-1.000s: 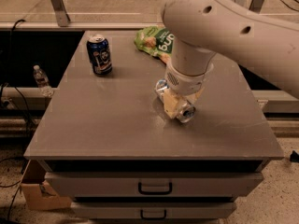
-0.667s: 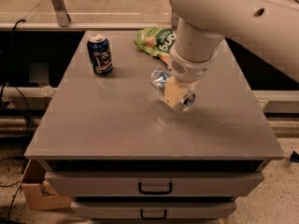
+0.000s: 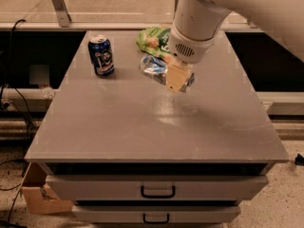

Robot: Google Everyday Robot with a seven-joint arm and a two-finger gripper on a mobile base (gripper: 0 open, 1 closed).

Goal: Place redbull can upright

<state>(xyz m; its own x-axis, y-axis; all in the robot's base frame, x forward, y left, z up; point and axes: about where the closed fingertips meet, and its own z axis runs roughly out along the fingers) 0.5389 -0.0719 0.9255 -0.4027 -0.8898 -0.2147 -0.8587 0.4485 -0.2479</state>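
Redbull can (image 3: pixel 153 65): held clear of the tabletop (image 3: pixel 118 127), lying roughly on its side, one end poking out to the view-left of the claw (image 3: pixel 176 82). Claw pinches the can across its body; a tan finger covers its middle. Change over the last second: the can sat low, about touching the tabletop; now claw and can have risen and shifted toward the back edge. Reading: lift done, reorienting not done; the can has yet to be turned on end and set down. Count: 1 redbull can (in claw); 1 dark-blue can (image 3: pixel 101 55), upright, well to the view-left of the claw and slightly farther back; 1 green snack bag (image 3: pixel 154 39) just behind the claw; 2 drawer handles (image 3: pixel 157 192) below the front edge, well under the claw.
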